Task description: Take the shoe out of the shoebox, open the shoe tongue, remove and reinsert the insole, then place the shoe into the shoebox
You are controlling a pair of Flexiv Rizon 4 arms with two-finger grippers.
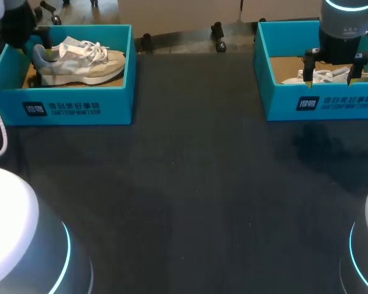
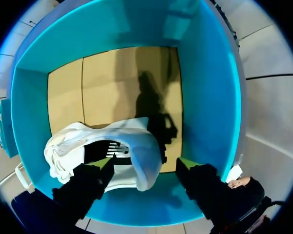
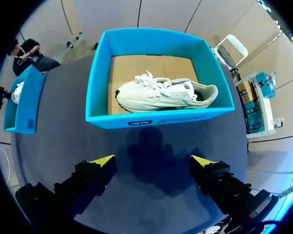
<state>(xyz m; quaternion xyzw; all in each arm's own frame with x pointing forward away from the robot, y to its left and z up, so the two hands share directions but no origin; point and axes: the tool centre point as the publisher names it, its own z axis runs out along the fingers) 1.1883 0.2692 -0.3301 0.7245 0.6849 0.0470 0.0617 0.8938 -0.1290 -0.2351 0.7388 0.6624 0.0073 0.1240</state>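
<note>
Left tool (image 2: 146,163) released, straddling the shoe (image 2: 136,139) heel inside the box (image 2: 205,97). Risk: a shallow pinch on the soft collar slips on lift, or a finger snags the wall. Right tool (image 3: 152,160) released over the surface (image 3: 63,146).

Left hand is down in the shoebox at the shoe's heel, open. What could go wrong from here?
1. The left hand straddles the heel of the shoe, one finger at the opening, the other outside. Closing may pinch only the collar, so the shoe could tilt or slip on lifting.
2. The outside finger sits near the shoebox wall; it might scrape the wall and drag the box.
</note>
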